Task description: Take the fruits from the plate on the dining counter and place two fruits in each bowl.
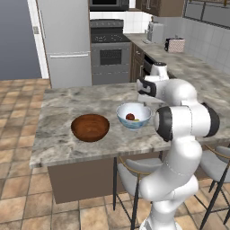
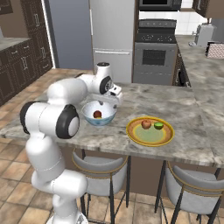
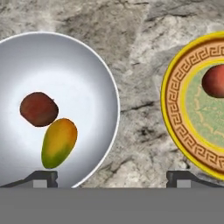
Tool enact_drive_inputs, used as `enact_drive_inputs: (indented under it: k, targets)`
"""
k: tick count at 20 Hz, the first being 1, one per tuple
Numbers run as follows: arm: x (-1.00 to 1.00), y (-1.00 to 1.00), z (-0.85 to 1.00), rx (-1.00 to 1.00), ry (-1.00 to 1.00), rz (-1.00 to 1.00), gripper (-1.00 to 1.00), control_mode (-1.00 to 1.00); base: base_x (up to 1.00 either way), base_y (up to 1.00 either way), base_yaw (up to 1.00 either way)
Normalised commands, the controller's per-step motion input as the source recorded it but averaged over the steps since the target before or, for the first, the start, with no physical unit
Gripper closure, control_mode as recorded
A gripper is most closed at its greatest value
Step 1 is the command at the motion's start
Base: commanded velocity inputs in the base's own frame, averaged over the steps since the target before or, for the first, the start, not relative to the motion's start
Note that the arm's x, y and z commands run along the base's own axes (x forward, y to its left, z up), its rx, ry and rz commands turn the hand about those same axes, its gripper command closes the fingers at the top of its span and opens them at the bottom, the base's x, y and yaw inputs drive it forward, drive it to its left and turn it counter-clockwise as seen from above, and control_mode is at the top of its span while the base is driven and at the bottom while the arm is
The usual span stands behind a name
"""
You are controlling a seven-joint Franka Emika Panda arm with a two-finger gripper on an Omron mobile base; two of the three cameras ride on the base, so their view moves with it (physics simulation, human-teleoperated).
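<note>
In your left base view, the dark brown wooden bowl (image 1: 90, 127) sits centre-left on the marbled stone worktop (image 1: 58, 134), with the glossy white bowl (image 1: 134, 115) holding fruit to its right.

In your right base view, the flat round yellow plate (image 2: 150, 131) at centre-right carries a reddish-peach fruit (image 2: 146, 124) and a bright green fruit (image 2: 159, 125).

In your hand view, the end effector (image 3: 111, 178) stands open and empty at the bottom, with a dark red fruit (image 3: 39, 109) and a yellow fruit (image 3: 59, 143) in the white bowl at left.

Glossy white rounded arm (image 1: 177, 148), black joint rings, small dark claw (image 3: 112, 177) tips
</note>
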Motion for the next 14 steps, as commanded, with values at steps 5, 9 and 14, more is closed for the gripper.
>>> enact_drive_inputs:
  k: [5,9,14]
  targets:
    - [-0.14,-0.75,0.00,0.00,-0.02,-0.16,-1.00,-1.00,0.00,0.00,0.00]
    - [-0.06,-0.78,-0.01,0.00,-0.08,-0.14,-1.00,-1.00,0.00,0.00,0.00]
    - [-0.22,-0.79,-0.04,0.00,-0.10,-0.12,-1.00,-1.00,0.00,0.00,0.00]
